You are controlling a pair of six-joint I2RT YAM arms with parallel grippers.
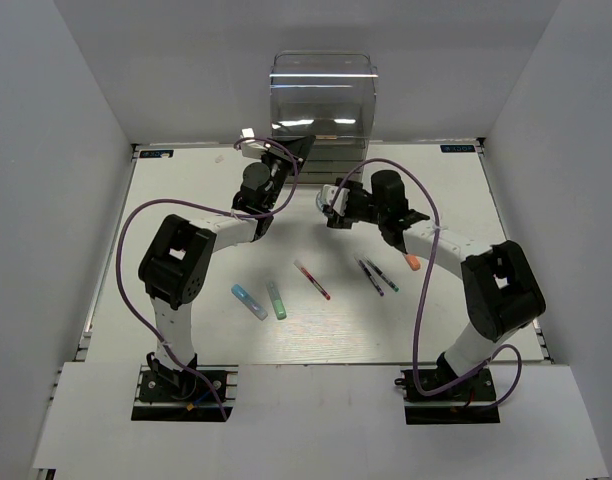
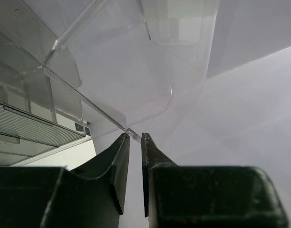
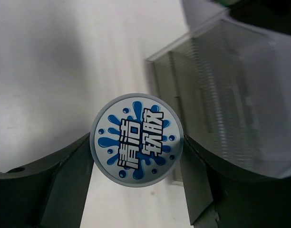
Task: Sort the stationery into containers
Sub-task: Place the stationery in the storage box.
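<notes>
A small round blue-and-white jar (image 3: 136,140) sits between the pads of my right gripper (image 3: 136,142), which is shut on it. That gripper (image 1: 331,207) hangs over the table just in front of the tall clear container (image 1: 323,100). My left gripper (image 2: 134,136) has its jaws nearly together, pinching a thin clear edge of the container (image 2: 126,71) at the box's lower left (image 1: 286,150). On the table lie a red pen (image 1: 312,279), two dark pens (image 1: 375,276), an orange-tipped marker (image 1: 410,260), a light-blue marker (image 1: 249,301) and a green marker (image 1: 276,299).
White walls close in the table (image 1: 186,200) on the left, right and back. The container's ribbed lower drawers (image 3: 231,95) stand close behind the jar. Purple cables loop off both arms.
</notes>
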